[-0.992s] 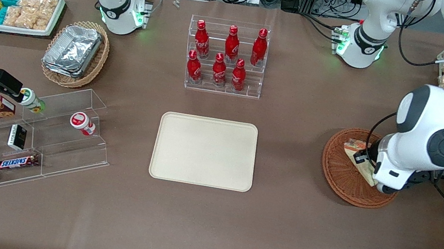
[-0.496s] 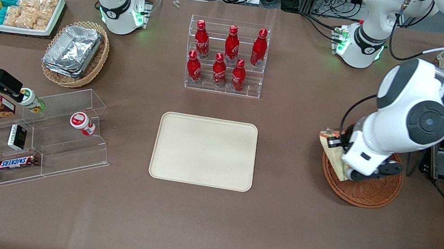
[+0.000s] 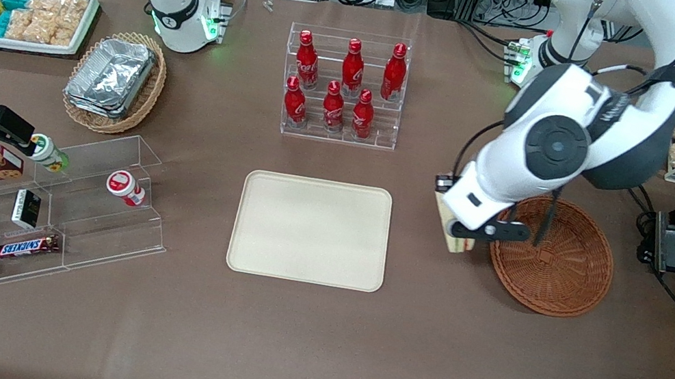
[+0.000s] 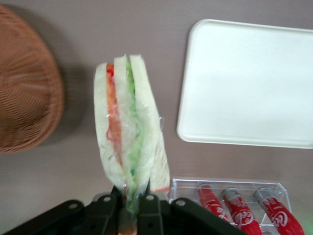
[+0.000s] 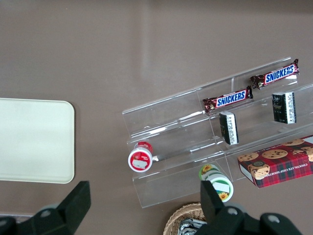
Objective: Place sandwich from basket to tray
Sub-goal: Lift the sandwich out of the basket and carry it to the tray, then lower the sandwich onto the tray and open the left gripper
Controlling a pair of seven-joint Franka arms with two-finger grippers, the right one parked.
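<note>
Gripper (image 4: 133, 204) of the left arm is clamped on the sandwich (image 4: 128, 128), pinching the wrap at the narrow end of the wedge so that the bread hangs out from the fingers with its layers edge-on to the wrist camera: pale bread, an orange-red strip, green, then bread again. From the front the same sandwich (image 3: 455, 237) peeks out below the wrist housing, most of it hidden by the arm.

Position: sandwich is off the table, in the air, over bare brown tabletop. The basket (image 3: 552, 256) sits just beside the gripper on the working arm's side, holding nothing that I can see. The tray (image 3: 311, 229) lies near the gripper toward the parked arm's end, with a strip of bare table between them; nothing on it.

Step in hand, as I judge it: transfer leg, between pick and place. Load is out of the basket, not yet over the tray.

Next move calls for: carry sideways until the wedge is above the tray's middle, lower, then release. The hold looks to be mostly on wrap rather than bread, though the wrist view is soft there, so a swing or slip is possible; a slow travel seems wise.

Outward: the rack of red bottles (image 3: 344, 86) stands farther from the front camera than the tray, clear of the likely path.
</note>
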